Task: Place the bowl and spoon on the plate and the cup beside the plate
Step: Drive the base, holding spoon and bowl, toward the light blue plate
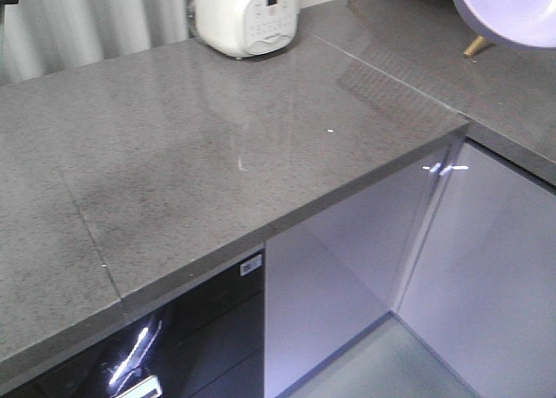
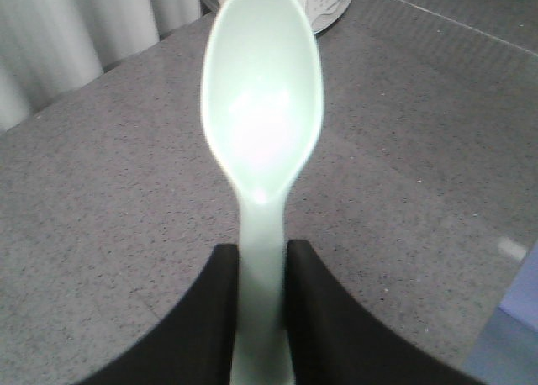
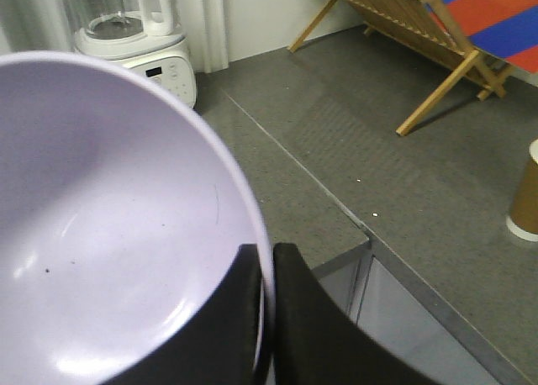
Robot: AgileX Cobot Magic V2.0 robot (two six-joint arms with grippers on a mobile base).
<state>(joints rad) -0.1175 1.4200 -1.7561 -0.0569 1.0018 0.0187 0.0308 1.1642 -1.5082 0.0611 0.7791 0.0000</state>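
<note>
Left claw (image 2: 256,255): closed on the handle of the mint spoon (image 2: 262,108), which stands bowl-end up above the grey bench (image 1: 217,155). The handle's end is cut off by the frame.

Right claw (image 3: 267,263): pinched shut over the rim of the lilac bowl (image 3: 109,217), held clear of the bench. The bowl is cropped in both views that show it.

Brown cup (image 3: 527,192): upright on the far bench section, half cut off at the right edge.

White label (image 1: 251,264) below the bench edge, and white lettering on the red-and-blue board (image 3: 496,15): too small or too cropped to read.

Button panel of the white cooker (image 1: 248,16): markings illegible.
</note>
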